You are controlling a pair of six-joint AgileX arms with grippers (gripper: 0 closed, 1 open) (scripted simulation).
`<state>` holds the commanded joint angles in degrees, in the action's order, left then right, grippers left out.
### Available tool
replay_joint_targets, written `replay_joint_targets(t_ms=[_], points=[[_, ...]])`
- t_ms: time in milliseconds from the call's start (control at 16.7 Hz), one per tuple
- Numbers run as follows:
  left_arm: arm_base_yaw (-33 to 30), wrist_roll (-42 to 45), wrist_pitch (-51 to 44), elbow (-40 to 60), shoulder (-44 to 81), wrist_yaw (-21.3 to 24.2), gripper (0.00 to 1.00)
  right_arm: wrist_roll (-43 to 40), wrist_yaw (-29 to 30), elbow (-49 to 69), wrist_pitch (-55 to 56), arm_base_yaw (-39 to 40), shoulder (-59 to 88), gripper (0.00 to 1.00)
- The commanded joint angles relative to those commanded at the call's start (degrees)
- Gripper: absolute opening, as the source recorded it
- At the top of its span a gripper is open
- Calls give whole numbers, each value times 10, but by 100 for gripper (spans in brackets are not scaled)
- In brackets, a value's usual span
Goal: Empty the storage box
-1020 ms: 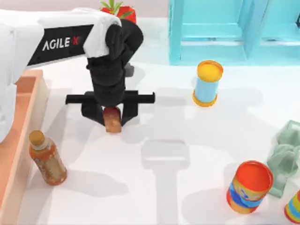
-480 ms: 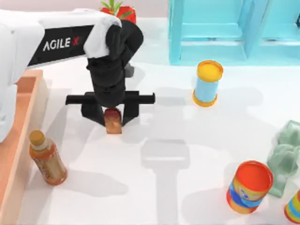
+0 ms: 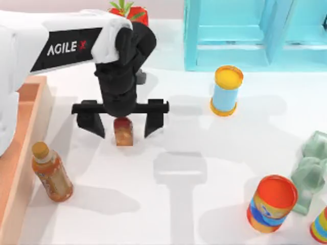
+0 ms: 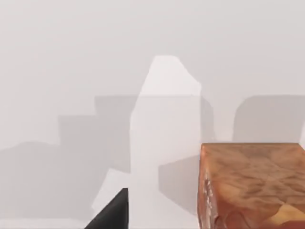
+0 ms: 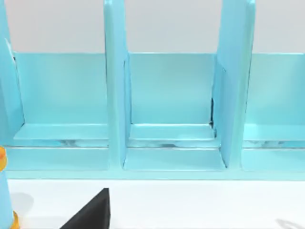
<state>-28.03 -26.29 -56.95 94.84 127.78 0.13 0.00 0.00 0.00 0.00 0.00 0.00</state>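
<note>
The storage box, light orange-tan wood with a thick rim, lies along the table's left edge. A small amber bottle with a red cap stands on the white table right of the box. My left gripper hangs over it, open, with a black finger well clear on each side. In the left wrist view the amber bottle sits well clear of the one visible fingertip. A second amber bottle with a tan cap stands just beside the box's right rim. My right gripper faces the turquoise shelf.
A turquoise shelf frame stands at the back right, a red pot with a plant at the back. A blue can with an orange lid, an orange can, a pale green figure and a striped can stand on the right.
The left gripper's fingers have spread apart and let go of the red-capped amber bottle, which stays standing on the table. The arm itself has barely moved.
</note>
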Motion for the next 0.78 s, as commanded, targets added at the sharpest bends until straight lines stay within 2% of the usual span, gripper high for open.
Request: replay_joint_targets(t_ms=[480, 780], points=[[0, 0, -10, 9, -3, 0, 100, 0, 0, 0, 0, 0, 0, 100], [-1, -1, -112, 85, -23, 0, 100, 0, 0, 0, 0, 0, 0, 100]])
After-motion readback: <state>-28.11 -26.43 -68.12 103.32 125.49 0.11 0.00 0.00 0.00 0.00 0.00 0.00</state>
